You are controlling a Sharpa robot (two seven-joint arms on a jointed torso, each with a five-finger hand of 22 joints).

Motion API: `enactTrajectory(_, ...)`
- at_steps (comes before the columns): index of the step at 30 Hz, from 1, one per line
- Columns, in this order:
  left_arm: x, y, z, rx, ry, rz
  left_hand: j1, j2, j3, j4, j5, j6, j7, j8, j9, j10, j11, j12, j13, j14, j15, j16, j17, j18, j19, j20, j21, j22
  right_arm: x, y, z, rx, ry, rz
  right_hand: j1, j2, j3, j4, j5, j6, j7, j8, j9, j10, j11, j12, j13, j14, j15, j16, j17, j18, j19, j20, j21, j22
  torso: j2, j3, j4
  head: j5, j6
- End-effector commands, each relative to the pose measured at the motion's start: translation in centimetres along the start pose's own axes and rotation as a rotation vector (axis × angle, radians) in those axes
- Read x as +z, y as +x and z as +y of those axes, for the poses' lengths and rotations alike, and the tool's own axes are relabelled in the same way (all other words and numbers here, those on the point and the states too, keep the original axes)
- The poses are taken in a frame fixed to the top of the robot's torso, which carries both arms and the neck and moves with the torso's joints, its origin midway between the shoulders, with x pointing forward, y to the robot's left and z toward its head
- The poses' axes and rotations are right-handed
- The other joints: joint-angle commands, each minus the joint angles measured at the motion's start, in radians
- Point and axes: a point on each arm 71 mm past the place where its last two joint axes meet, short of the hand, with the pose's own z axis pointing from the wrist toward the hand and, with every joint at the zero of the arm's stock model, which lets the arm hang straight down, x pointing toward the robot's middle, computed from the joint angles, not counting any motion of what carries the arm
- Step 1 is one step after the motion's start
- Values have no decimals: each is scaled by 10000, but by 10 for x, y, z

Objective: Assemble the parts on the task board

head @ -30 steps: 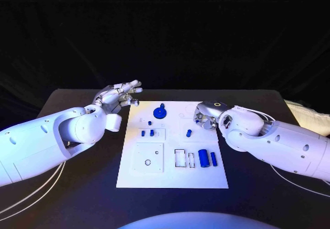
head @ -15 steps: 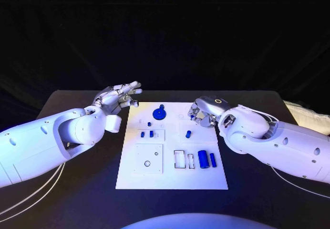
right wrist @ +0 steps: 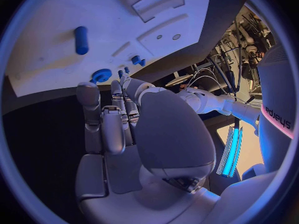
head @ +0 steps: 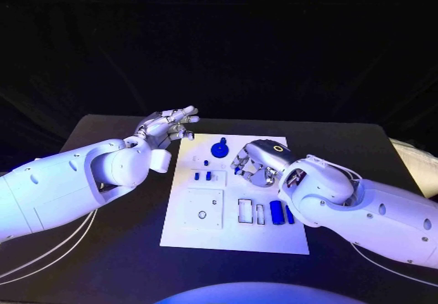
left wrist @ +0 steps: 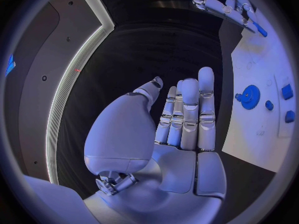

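Note:
The white task board point(head: 233, 237) lies in the middle of the black table. On it a blue gear point(head: 220, 149) stands at the far end, small blue pegs point(head: 202, 176) sit left of centre, and a thick blue cylinder point(head: 276, 212) lies near the right edge. My right hand point(head: 256, 164) hangs over the board's middle right, fingers pointing down. In the left wrist view its fingertips point(left wrist: 239, 15) meet a small blue piece point(left wrist: 260, 31); a grip cannot be made out. My left hand point(head: 169, 125) hovers beside the board's far left corner, fingers straight and apart, holding nothing.
A square white plate point(head: 202, 209) with a hole lies on the board's near left. Two narrow slots point(head: 244, 211) are cut beside the cylinder. Bare black table point(head: 100, 253) runs along both sides of the board.
The camera has shifted. Relative to the board, my right hand has moved from the far right edge inward over the middle right. The left hand stays spread beside the far corner.

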Motion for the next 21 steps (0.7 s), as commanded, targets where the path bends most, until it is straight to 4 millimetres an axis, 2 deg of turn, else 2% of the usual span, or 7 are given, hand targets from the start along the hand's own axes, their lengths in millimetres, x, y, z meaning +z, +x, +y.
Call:
enactTrajectory(1, 1, 4, 1, -137, 13, 230, 22, 64, -40, -2, -29, -55, -11, 54, -12, -84, -13, 69, 10, -52, 5, -23, -9, 194, 62, -4, -52, -7, 0, 12, 14, 486, -476, 225, -91, 12, 43, -41, 52, -7, 54, -20, 9, 128, -41, -51, 7, 587, -65, 57, 30, -28, 8, 21, 36, 4, 10, 6, -16, 274, -79)
enactTrajectory(6, 2, 5, 2, -155, -8, 265, 22, 64, -40, -2, -29, -55, -11, 54, -12, -84, -13, 69, 10, -52, 5, -23, -9, 194, 62, -4, -52, -7, 2, 35, 26, 795, -770, 549, -117, 18, 63, -54, 66, -19, 64, -30, 8, 118, -31, -69, 4, 586, -60, 59, 29, -24, -7, 27, 32, -15, 14, -8, -14, 456, -153)
enactTrajectory(11, 2, 7, 3, -174, -25, 316, 49, 71, -96, 2, -30, -73, -6, 55, -14, -110, -8, 90, 14, -64, 7, -27, -35, 193, 70, -2, -73, -22, 5, 56, 32, 940, -909, 894, -135, 21, 97, -92, 96, -34, 72, -44, 8, 106, -23, -94, 3, 586, -52, 66, 34, -23, -14, 34, 45, -9, 8, 2, 14, 593, -220)
enactTrajectory(13, 2, 8, 3, -178, -30, 327, 49, 71, -96, 2, -30, -73, -6, 55, -14, -110, -8, 90, 14, -64, 7, -27, -35, 193, 70, -2, -73, -22, 6, 61, 34, 952, -924, 1024, -138, 22, 110, -109, 107, -40, 75, -48, 8, 104, -21, -101, 3, 585, -50, 65, 30, -21, -18, 36, 48, -10, 3, -3, 28, 605, -233)
enactTrajectory(17, 2, 8, 3, -184, -34, 346, 49, 71, -96, 2, -30, -73, -6, 55, -14, -110, -8, 90, 14, -64, 7, -27, -35, 193, 70, -2, -73, -22, 7, 71, 35, 875, -909, 1243, -175, 21, 129, -131, 120, -58, 89, -61, 7, 82, -7, -129, 0, 583, -40, 64, 25, -20, -29, 43, 53, -13, 12, 2, -8, 660, -258)
enactTrajectory(21, 2, 9, 3, -194, -41, 376, 49, 71, -96, 2, -30, -73, -6, 55, -14, -110, -8, 90, 14, -64, 7, -27, -35, 193, 70, -2, -73, -22, 9, 76, 35, 813, -895, 1331, -175, 21, 129, -131, 120, -58, 89, -61, 7, 82, -7, -129, 0, 583, -40, 64, 25, -20, -29, 43, 53, -13, 17, 7, -12, 674, -267)
